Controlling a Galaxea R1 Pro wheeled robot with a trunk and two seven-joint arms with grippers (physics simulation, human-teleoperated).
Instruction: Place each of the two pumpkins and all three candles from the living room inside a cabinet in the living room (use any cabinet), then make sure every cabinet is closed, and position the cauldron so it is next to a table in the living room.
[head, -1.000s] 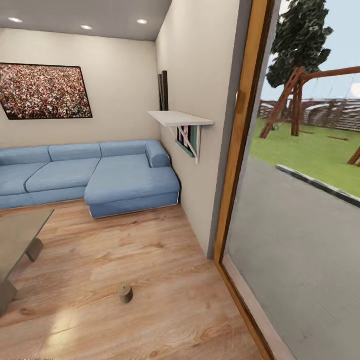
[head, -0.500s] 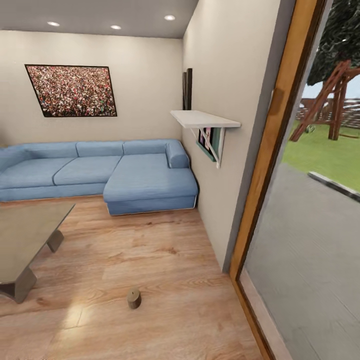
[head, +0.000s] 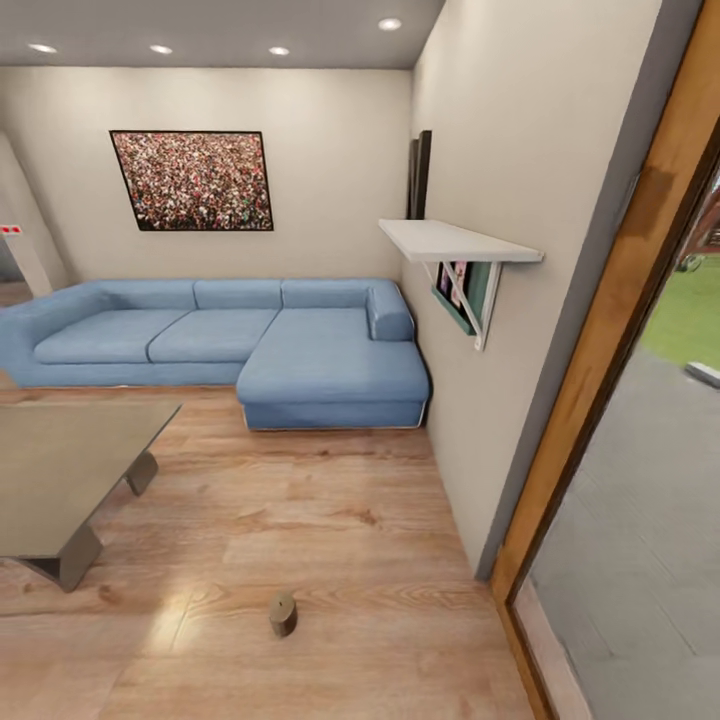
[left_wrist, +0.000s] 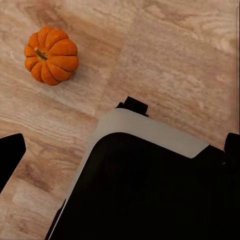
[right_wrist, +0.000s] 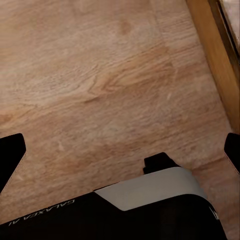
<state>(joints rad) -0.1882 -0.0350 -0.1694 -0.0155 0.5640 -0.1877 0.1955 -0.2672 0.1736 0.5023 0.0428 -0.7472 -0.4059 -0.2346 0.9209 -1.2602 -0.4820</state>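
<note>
wooden floor (head: 330, 520) holds what looks like a candle (head: 283, 613), to the right of the table (head: 60, 470).

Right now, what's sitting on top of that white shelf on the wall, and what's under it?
On the white shelf, there is nothing. Under it hangs a framed picture, partly covered by the shelf's bracket, so its image can't be made out.

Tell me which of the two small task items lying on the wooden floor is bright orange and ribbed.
The small ribbed orange pumpkin with a dark stem, in the left wrist view. The other item, a stubby brownish cylinder in the head view, is smooth and dull.
</note>
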